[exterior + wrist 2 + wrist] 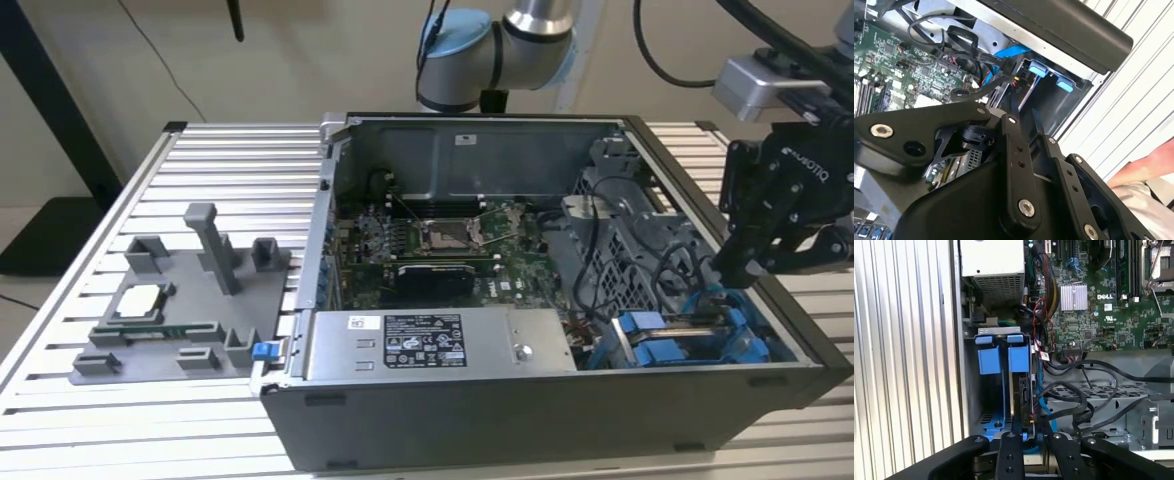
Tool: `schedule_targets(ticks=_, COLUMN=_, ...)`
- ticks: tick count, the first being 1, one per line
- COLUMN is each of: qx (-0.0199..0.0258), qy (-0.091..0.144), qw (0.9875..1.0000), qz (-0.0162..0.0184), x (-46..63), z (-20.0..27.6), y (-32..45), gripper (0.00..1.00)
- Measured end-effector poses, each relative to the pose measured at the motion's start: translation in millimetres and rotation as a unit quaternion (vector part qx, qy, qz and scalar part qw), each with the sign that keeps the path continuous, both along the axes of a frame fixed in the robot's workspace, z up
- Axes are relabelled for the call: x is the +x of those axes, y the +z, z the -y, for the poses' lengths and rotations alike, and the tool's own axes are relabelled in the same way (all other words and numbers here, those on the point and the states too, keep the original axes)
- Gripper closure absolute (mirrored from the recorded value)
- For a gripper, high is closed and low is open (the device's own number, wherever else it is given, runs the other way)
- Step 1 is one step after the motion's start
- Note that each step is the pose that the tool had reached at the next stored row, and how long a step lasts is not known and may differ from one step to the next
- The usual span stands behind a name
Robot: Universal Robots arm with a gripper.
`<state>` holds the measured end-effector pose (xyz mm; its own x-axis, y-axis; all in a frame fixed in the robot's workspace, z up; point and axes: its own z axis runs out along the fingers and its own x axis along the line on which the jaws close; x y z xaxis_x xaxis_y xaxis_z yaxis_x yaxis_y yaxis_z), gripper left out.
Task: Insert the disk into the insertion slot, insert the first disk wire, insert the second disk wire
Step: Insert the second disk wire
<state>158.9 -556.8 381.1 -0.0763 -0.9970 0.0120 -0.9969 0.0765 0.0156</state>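
The pincer (1029, 429) hangs at the insertion slot (990, 390) — open. The disk (1022, 390) stands edge-on inside that slot, directly ahead of the pincer and just beside it.

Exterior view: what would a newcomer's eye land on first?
The open computer case in the middle, its green motherboard bared. At the exterior view's right, the black gripper hangs over the blue-railed slot in the case's corner. On the exterior view's left sits a grey fixture.
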Motion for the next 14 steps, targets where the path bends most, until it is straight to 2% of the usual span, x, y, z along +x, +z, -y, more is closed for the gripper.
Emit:
schedule_targets(ticks=8, qx=0.0001, qy=0.000, qw=1.0000, qz=-0.0004, x=15.7, z=-3.5, y=-1.6, gripper=0.00)
schedule_targets(ticks=11, qx=0.0000, qy=0.000, qw=1.0000, qz=-0.0019, x=22.9, z=-4.0, y=-4.5, gripper=0.00)
schedule_targets(ticks=13, qx=0.0014, qy=0.000, qw=1.0000, qz=-0.0031, x=27.4, z=-4.2, y=-5.5, gripper=0.00)
schedule_targets(ticks=14, qx=0.0040, qy=0.000, qw=1.0000, qz=-0.0037, x=29.1, z=-4.2, y=-5.6, gripper=0.00)
